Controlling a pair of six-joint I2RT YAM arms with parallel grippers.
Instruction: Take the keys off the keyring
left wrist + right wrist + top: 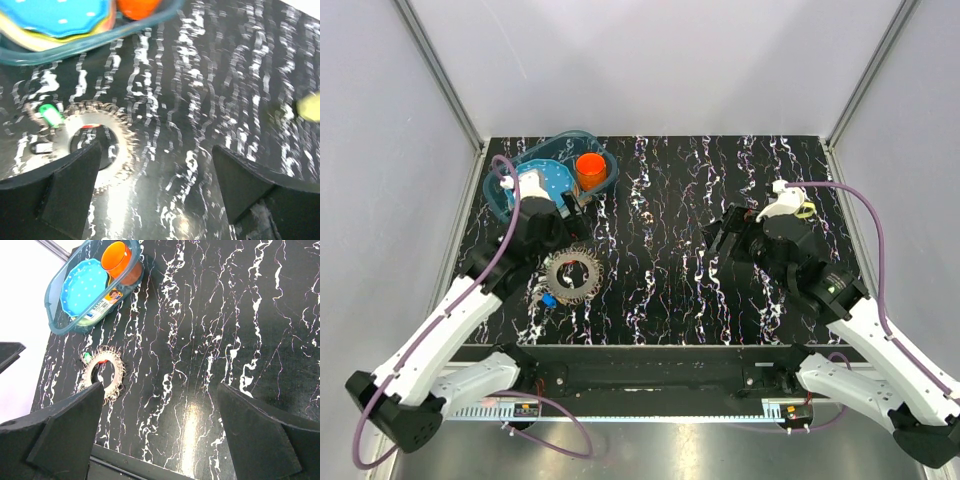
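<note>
- Top view: black marbled table (680, 230). The keys (570, 272) lie flat on it, fanned like a toothed wheel, at about 8 o'clock from table centre.
- The keyring can't be picked out from the keys here.
- Small blue piece (549, 299) sits just off the wheel at its 7 o'clock.
- Teal tub (578, 134) at 10 o'clock on the table holds a blue dotted plate (545, 180) and an orange cup (590, 168).
- Left gripper (560, 215) is between tub and keys, at 12 o'clock from the wheel. Right gripper (725, 235) is well apart at 3 o'clock.
- Left wrist view: fingers (70, 190) are spread wide with the wheel's right edge and bare table between them.
- The key wheel is at 8 o'clock and the left fingertip overlaps its near edge. They don't touch.
- Green piece (50, 114) is on the wheel's 10 o'clock rim. The tub is across the top at 11 o'clock.
- Right wrist view: fingers (65, 435) are wide apart and hold nothing.
- The keys are at 9 o'clock, just above the left fingertip, with a red bit in the wheel's hole. The tub is at 11 o'clock.
</note>
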